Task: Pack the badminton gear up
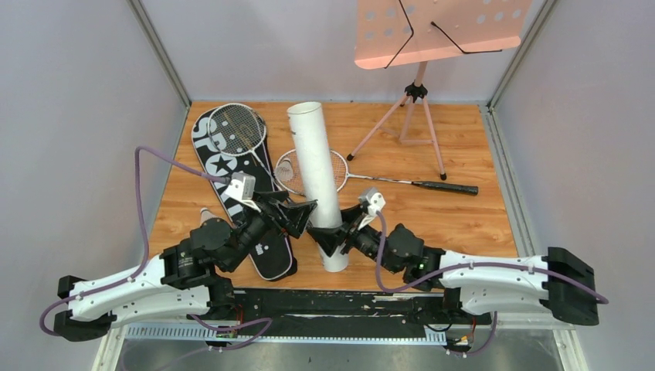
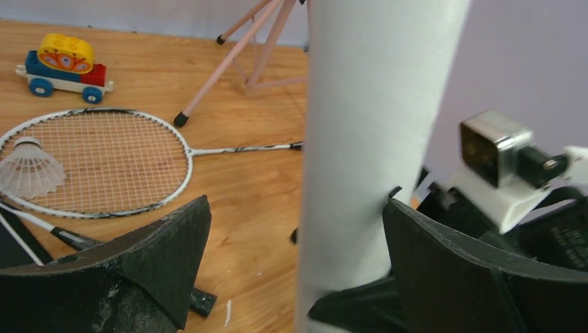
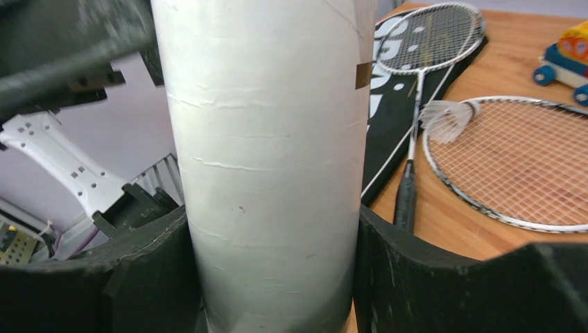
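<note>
The right pincer (image 1: 330, 234) clamps the white tube (image 1: 313, 154) upright near the tabletop's (image 1: 463, 216) front edge. The left pincer (image 2: 297, 205) gapes wide beside it. Likely tube-loading: next, the left fetches 1 shuttlecock (image 2: 28, 170).

Matt paper, coarse foam, sheeny wood.
The tall white paper-skinned tube (image 3: 263, 173) is matt, with fine wrinkles. The pads (image 3: 430, 284) of the right claw (image 3: 270, 229) look like coarse, matt black foam. The wood-grain counter (image 2: 243, 187) has a soft sheen. The long black bag (image 3: 392, 118) looks like matt cloth, the white-framed racket (image 2: 104, 163) looks glossy, and the red-yellow-blue toy car (image 2: 66, 66) is shiny plastic.
</note>
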Tool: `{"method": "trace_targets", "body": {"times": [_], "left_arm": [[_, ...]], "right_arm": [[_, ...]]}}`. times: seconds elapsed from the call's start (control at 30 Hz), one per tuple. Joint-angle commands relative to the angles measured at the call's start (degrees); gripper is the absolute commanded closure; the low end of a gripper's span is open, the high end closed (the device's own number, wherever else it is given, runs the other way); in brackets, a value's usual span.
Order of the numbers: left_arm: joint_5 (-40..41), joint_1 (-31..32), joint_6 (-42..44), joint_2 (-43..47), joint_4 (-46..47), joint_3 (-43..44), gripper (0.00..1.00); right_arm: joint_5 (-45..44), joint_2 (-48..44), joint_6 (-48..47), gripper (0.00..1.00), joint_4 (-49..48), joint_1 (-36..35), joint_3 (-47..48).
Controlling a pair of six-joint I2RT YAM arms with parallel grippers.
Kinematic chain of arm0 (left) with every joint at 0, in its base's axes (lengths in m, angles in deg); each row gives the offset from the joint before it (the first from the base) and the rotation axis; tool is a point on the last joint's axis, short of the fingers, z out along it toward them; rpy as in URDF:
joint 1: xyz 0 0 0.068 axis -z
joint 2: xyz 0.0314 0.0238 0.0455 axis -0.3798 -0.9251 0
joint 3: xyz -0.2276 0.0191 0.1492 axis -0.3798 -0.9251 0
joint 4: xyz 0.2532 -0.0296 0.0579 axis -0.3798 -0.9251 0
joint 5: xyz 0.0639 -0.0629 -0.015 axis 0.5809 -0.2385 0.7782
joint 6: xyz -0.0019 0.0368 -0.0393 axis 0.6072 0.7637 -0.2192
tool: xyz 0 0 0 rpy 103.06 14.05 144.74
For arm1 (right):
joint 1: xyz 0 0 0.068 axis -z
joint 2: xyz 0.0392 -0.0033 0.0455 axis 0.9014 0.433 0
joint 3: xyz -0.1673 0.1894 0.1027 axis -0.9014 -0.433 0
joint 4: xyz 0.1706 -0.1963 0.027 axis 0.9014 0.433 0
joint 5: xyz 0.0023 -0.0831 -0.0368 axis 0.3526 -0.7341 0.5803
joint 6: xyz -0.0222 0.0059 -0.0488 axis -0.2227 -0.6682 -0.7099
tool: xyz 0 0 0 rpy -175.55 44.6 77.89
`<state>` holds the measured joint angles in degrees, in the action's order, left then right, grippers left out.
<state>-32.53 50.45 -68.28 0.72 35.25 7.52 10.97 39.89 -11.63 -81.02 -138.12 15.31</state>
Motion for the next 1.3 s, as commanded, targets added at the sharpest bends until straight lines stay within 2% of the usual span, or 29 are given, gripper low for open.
{"method": "trace_targets", "body": {"times": [0.0,0.13,0.2,0.27,0.33,0.5,0.63,0.8,0.97,1.1,1.27], "left_arm": [[0.1,0.3,2.4,-0.4,-8.4,3.4,0.00],[5.1,0.3,1.2,-1.8,-13.5,4.2,0.00],[10.8,-0.2,-0.5,-4.2,-15.5,4.8,0.00],[11.1,-2.6,-2.9,-6.6,-17.3,5.6,0.00],[7.6,-7.3,-6.4,-8.8,-19.2,6.7,0.00],[-6.8,-26.0,-15.6,-12.5,-18.3,6.0,0.00],[-14.9,-37.1,-21.6,-15.6,-11.1,1.6,0.09],[-22.0,-46.5,-26.1,-25.4,0.0,0.3,0.20],[-28.9,-51.9,-28.9,-36.5,10.2,0.4,0.27],[-30.5,-54.7,-30.1,-43.8,17.3,-0.2,0.30],[-32.9,-57.6,-33.3,-52.5,24.1,0.3,0.45]], "right_arm": [[-4.8,-10.5,-2.7,0.69,-2.2,0.2,-2.2],[-6.2,-20.3,-4.5,0.70,3.8,0.2,-4.5],[-6.6,-25.7,-5.6,0.71,6.7,0.2,-5.5],[-6.3,-30.5,-7.0,0.72,10.1,0.2,-5.9],[-5.1,-34.7,-8.6,0.72,14.5,0.2,-5.6],[-2.9,-42.3,-11.2,0.72,22.5,0.2,-4.8],[-0.8,-45.9,-12.0,0.73,25.9,0.2,-5.1],[1.4,-46.4,-12.0,0.73,28.6,0.1,-4.6],[2.3,-46.3,-11.6,0.74,29.8,0.1,-4.1],[3.2,-46.5,-10.9,0.75,30.1,0.1,-4.1],[3.8,-46.3,-10.2,0.76,30.4,0.1,-4.1]]}}
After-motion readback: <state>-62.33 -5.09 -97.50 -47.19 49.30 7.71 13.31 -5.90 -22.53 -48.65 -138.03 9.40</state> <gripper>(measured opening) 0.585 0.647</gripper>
